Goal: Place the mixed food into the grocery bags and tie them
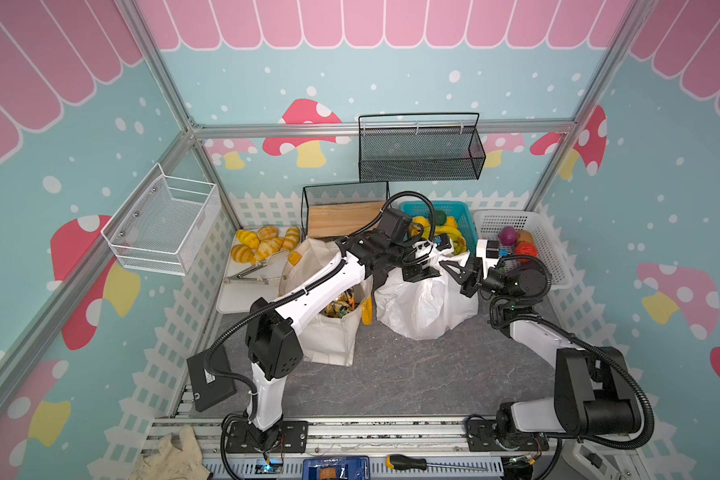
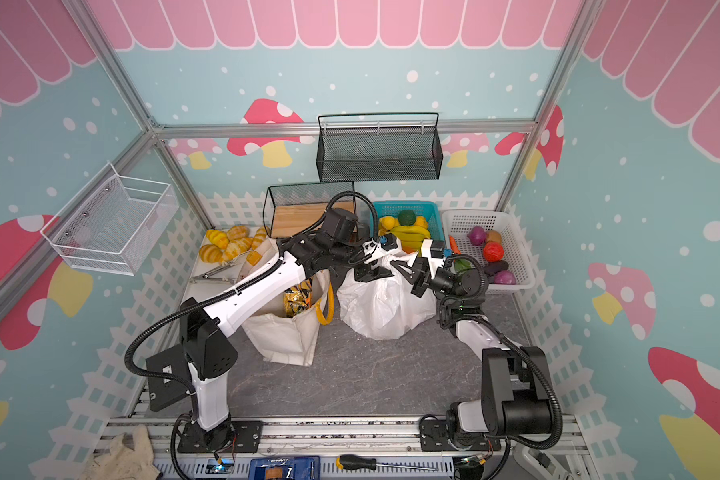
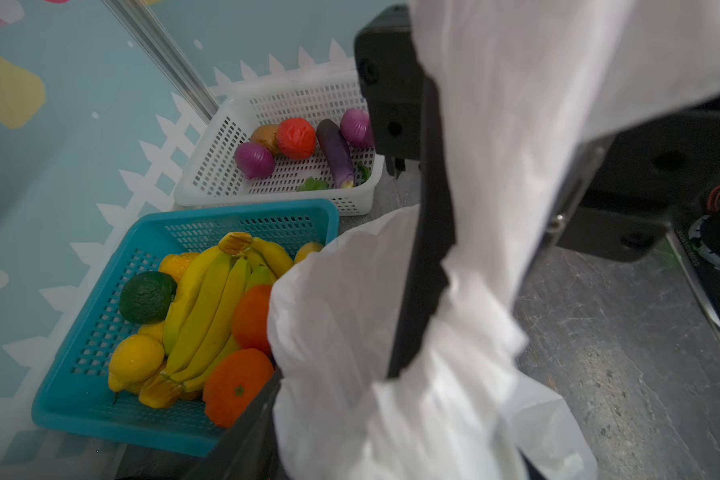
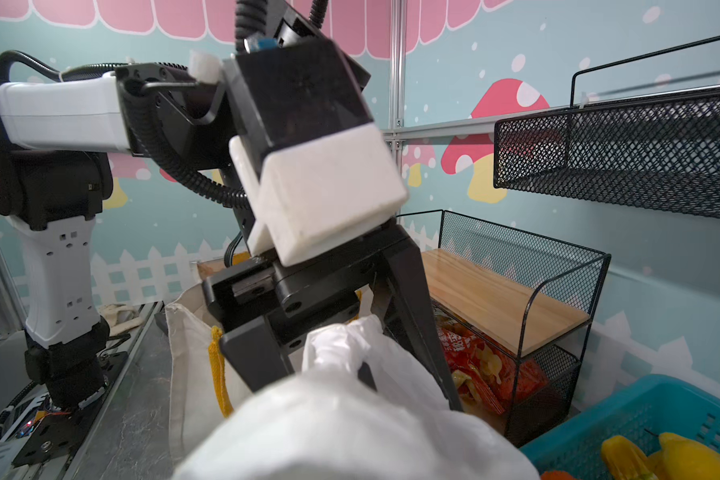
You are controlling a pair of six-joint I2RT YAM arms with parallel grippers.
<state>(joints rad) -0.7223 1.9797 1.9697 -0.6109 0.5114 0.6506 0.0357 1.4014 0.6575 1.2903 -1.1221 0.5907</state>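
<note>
A booth papered in pale blue with pink mushrooms closes round a grey stone-look table (image 1: 391, 374). The white plastic carrier bag (image 1: 425, 303) stands at the middle of the table, toward its back edge, bulging, with its top gathered. Just to its left the cream canvas tote (image 1: 333, 340) stands open. It has gold-black snack packets (image 1: 339, 305) inside, and a yellow handle (image 1: 366, 311) hangs on the side nearest the plastic bag.

Both grippers meet at the plastic bag's top. The left gripper (image 1: 422, 272) has its fingers (image 4: 412, 316) spread apart, with a twisted strip of the bag's film standing between them. The right gripper (image 1: 444, 265) is clamped on the bag's film, which drapes over it.

Along the back edge a teal basket (image 1: 449, 204) holds toy fruit. In the back right corner a white basket (image 1: 551, 257) holds an eggplant (image 3: 335, 151) and other toy vegetables.
</note>
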